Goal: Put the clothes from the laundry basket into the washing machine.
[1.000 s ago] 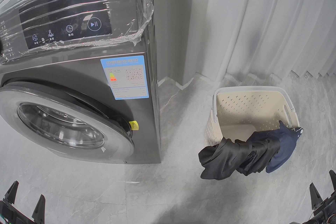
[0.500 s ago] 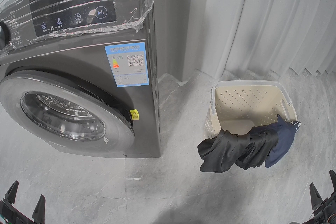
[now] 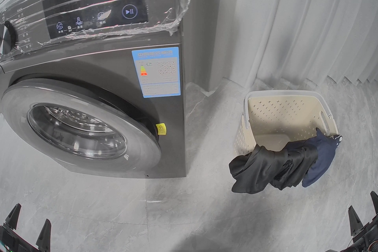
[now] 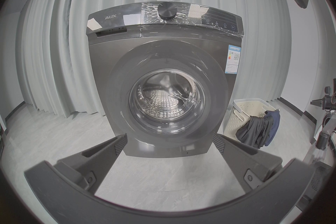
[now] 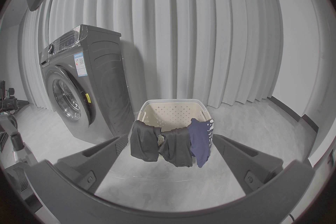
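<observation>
Pale pleated curtain point(image 3: 295, 16) covers the back wall. The floor point(image 3: 189, 209) is grey marbled tile. Grey front-loading washing machine point(image 3: 98, 67) stands on the robot's left, and its control panel is under crinkled plastic film point(image 3: 102, 8). The round glass door point(image 3: 78, 132) looks closed, with the drum visible through it in the left wrist view. Cream perforated laundry basket point(image 3: 284, 92) sits on the floor to the right of the machine, near it but apart, close to the curtain. The clothes are at the basket: a black garment point(image 3: 262, 170) is draped over the near rim and hangs down the outside wall toward the floor. A navy garment point(image 3: 322, 156) lies over the same rim just beside it, at the right corner, and the two overlap. The interior of the basket behind them shows bare wall. Left gripper point(image 3: 30, 215) is low at the near left, well apart from the machine, with its jaws spread and nothing between them. Right gripper point(image 3: 362, 201) is low at the near right, apart from the basket, with its jaws likewise spread and nothing in them. A blue label point(image 3: 156, 71) and a small yellow sticker point(image 3: 160, 129) are on the machine front.
</observation>
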Available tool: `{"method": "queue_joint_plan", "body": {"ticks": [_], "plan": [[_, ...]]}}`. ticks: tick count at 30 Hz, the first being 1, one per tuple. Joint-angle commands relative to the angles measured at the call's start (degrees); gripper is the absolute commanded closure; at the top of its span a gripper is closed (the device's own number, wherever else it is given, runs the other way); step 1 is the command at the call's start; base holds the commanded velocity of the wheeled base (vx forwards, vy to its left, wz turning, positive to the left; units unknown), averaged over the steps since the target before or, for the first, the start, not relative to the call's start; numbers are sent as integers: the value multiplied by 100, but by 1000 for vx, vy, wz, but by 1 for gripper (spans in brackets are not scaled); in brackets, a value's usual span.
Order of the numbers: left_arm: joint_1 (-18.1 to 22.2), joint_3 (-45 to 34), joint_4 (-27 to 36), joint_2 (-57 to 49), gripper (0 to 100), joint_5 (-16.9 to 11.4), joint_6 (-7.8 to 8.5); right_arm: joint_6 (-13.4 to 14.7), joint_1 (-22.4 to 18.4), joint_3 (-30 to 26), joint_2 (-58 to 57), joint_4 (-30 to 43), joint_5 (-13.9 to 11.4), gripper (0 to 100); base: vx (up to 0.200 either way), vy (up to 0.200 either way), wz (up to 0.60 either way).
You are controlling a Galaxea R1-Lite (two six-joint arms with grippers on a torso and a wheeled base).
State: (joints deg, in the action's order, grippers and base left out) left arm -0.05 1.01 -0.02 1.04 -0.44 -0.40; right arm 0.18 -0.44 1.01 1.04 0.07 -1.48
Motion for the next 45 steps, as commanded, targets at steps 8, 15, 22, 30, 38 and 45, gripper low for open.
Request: {"method": "queue_joint_plan", "body": {"ticks": [8,15,22,30,38,45], "plan": [[-4,-101,-6,-68,0,0,-13,-1,-9,-101,-25,1,7,0,0,200,0],[-4,-101,-6,-68,0,0,-13,-1,0,-101,-25,1,7,0,0,114,0],[-4,-101,-6,-68,0,0,-13,-1,0,-101,-25,1,7,0,0,0,0],[5,-101,-6,-68,0,0,-13,-1,-9,-101,-25,1,7,0,0,0,0],[-4,-101,-6,-68,0,0,-13,-1,0,-101,-25,1,-2,0,-150,0,0],[5,-101,-6,-68,0,0,-21,-1,0,-101,-25,1,-2,0,0,0,0]]}}
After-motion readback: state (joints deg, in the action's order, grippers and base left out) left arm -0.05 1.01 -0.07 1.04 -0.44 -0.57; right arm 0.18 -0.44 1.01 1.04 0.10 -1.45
